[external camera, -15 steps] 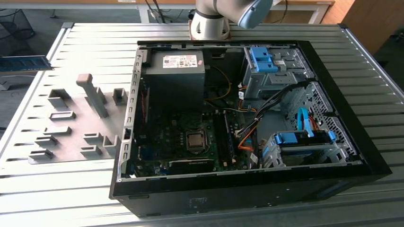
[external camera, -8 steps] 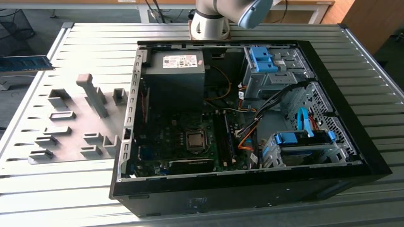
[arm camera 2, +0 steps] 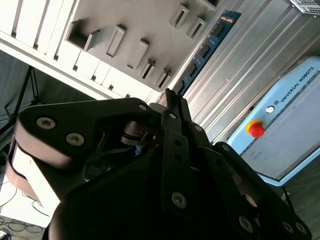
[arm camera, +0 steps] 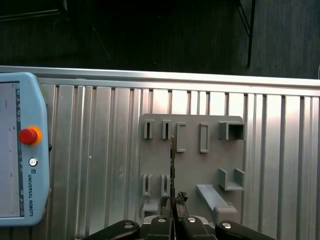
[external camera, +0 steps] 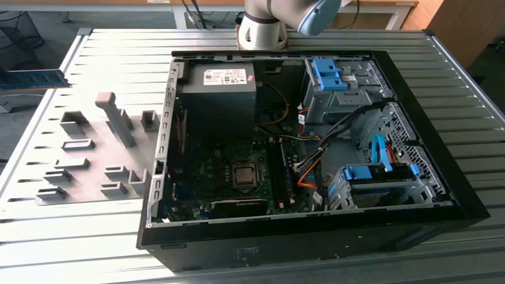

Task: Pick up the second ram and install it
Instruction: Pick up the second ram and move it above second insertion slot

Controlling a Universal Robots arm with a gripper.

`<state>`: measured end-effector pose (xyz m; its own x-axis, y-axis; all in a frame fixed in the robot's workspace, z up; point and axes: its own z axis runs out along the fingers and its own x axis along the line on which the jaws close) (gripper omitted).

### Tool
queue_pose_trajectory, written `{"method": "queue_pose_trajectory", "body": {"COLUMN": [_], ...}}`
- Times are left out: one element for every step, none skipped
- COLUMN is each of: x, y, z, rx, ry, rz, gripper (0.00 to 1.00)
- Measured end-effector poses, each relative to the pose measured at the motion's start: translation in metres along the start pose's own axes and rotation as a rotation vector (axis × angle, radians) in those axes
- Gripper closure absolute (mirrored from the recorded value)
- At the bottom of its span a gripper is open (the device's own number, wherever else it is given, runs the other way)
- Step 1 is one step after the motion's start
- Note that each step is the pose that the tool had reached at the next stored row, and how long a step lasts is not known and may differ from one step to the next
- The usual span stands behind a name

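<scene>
The second ram (arm camera: 172, 165), a thin blue-green stick with black chips, sits clamped in the gripper (arm camera: 173, 201), seen edge-on in the first wrist view. The black fingers (arm camera: 165, 204) are closed tight around the stick's middle, and one end juts out free ahead of them. In the second wrist view the second ram (arm camera 2: 202, 52) runs out from the gripper (arm camera 2: 169, 100), its chips in a row along one face.

Beyond it lies the grey fixture (arm camera: 200, 175), a flat plate with raised slotted blocks, resting on the ribbed metal table (arm camera: 105, 165). The stick hangs over this plate, in line between its narrow slots, and touches none of them as far as can be seen. A pale blue pendant (arm camera: 22, 165) with a red button (arm camera: 27, 136) shows beside the ribbed surface.

In the exterior view the second ram (external camera: 32, 78) is at the exterior view's left edge, raised off the table (external camera: 79, 236) past the fixture (external camera: 94, 160) and well apart from the open black case (external camera: 442, 195), which lies on its side. Inside the case, long black slots (external camera: 278, 177) run beside the processor socket (external camera: 245, 174), with a power supply (external camera: 217, 89), blue-handled drive cages (external camera: 332, 74) and orange cables (external camera: 308, 171) around them. Behind the case, the arm's base (external camera: 264, 29) stands at the table's far edge.
</scene>
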<state>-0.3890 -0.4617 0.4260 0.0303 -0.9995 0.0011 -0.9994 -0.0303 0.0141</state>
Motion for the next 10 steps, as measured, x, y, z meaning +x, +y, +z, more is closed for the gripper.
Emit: {"method": "queue_pose_trajectory", "body": {"x": [0.0000,0.0000,0.0000,0.0001,0.0001,0.0001,0.0001,0.0001,0.0002,0.0002], "y": [-0.0004,-0.0008,-0.0012,-0.0017,-0.0023,-0.0029,-0.0035,-0.0042,-0.0048,-0.0054], "z": [0.0000,0.0000,0.0000,0.0000,0.0000,0.0000,-0.0001,0.0000,0.0000,-0.0001], "rx": [0.0000,0.0001,0.0000,0.0000,0.0000,0.0000,-0.0001,0.0000,0.0000,0.0000], "ry": [0.0000,0.0000,0.0000,0.0000,0.0000,0.0000,-0.0001,-0.0001,0.0001,0.0001], "rz": [0.000,0.000,0.000,0.000,0.000,0.000,0.000,0.000,0.000,0.000], "gripper": [0.86,0.86,0.86,0.86,0.86,0.86,0.86,0.86,0.86,0.86]}}
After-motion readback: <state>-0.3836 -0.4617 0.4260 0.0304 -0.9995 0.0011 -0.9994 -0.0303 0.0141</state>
